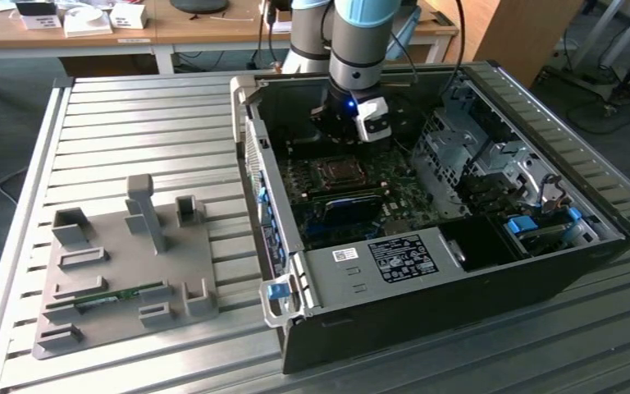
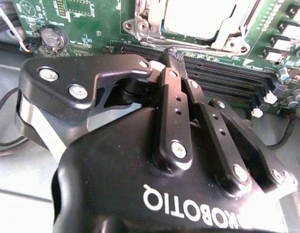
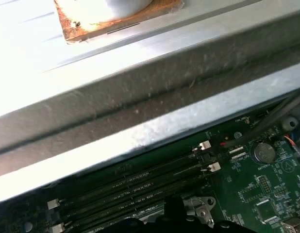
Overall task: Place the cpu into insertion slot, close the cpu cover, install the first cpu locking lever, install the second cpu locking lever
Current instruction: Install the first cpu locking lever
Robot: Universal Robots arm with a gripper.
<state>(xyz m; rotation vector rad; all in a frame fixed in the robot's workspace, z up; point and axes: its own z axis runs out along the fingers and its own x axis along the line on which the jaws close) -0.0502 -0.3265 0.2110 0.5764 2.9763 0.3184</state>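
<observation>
Grey holder plate off at the exterior view's left; further right, arm upright over the open computer case, gripper pinched narrow above the memory slots, holding nothing; chip seated in the socket under its cover

The cpu, pale and square, lay flat in the insertion slot, with the silvery cpu cover framing it.
</observation>
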